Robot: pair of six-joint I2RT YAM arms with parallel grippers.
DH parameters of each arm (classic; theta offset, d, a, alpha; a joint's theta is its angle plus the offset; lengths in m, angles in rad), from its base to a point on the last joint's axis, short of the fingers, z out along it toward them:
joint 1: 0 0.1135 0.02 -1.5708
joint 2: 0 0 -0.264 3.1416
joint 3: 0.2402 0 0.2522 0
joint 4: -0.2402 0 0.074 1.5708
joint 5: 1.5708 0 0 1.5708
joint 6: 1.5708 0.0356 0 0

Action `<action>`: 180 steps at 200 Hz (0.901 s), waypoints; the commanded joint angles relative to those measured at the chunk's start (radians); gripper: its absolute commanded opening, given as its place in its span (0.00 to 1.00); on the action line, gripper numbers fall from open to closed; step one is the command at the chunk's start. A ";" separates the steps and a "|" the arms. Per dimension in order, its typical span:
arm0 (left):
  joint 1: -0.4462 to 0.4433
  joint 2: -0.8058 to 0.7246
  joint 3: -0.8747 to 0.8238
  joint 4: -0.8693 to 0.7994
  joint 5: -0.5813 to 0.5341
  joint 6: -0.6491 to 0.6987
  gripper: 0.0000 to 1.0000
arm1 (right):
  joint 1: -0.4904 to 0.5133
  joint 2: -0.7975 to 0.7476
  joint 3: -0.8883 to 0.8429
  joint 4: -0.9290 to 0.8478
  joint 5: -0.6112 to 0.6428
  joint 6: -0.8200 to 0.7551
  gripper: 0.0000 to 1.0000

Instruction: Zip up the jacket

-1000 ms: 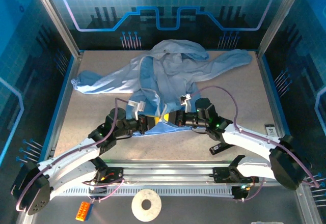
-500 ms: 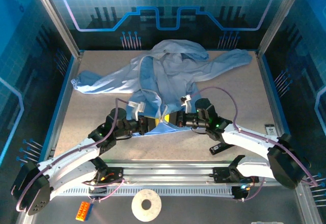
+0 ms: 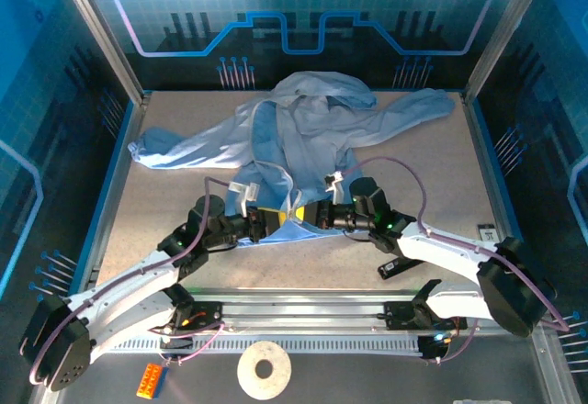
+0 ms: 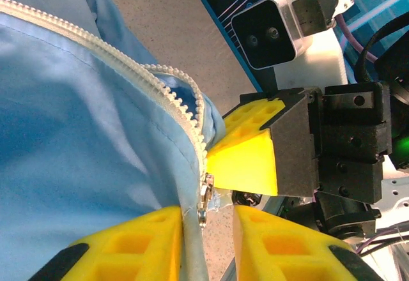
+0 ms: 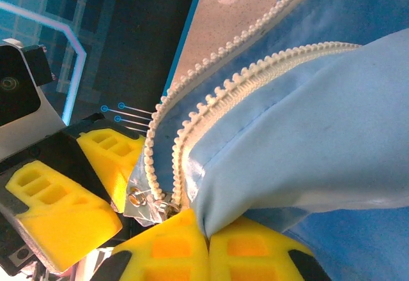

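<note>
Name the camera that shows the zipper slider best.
Right wrist: the zipper slider sits close up, where both tooth rows meet. Left wrist shows a narrow sliver of it. Top external renders it too small to make out.

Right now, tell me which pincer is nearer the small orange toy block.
Left. The left pincer sits beyond and right of the orange block; the right pincer lies farther right.

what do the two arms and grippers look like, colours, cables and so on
The left arm and right arm have white links and black joint housings, with mauve cables looping along them. The left gripper and right gripper carry bright yellow finger pads with square recesses, on black mounts. A silvery camera box sits on the right wrist, and a green light glows on that arm.
</note>
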 commanded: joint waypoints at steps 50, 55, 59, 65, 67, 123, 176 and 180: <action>0.006 0.045 0.072 -0.147 0.078 0.092 0.00 | 0.002 0.011 0.034 0.009 0.004 0.003 0.00; 0.006 0.047 0.078 -0.173 0.081 0.103 0.00 | 0.002 0.010 0.036 -0.002 0.005 -0.001 0.00; 0.006 0.048 0.082 -0.193 0.083 0.111 0.00 | 0.002 0.010 0.036 -0.009 0.006 -0.004 0.00; 0.006 0.051 0.086 -0.218 0.088 0.124 0.00 | 0.001 0.010 0.035 -0.017 0.006 -0.008 0.00; 0.006 0.052 0.087 -0.226 0.092 0.128 0.00 | 0.001 0.010 0.034 -0.018 0.007 -0.010 0.00; 0.007 0.165 0.085 -0.318 0.212 0.133 0.00 | -0.002 0.018 -0.058 0.019 0.007 0.011 0.00; 0.007 0.159 0.080 -0.374 0.134 0.106 0.00 | -0.004 0.015 -0.082 -0.003 0.006 0.000 0.19; 0.006 0.160 0.083 -0.379 0.127 0.104 0.00 | -0.003 0.011 -0.079 -0.015 0.008 -0.007 0.21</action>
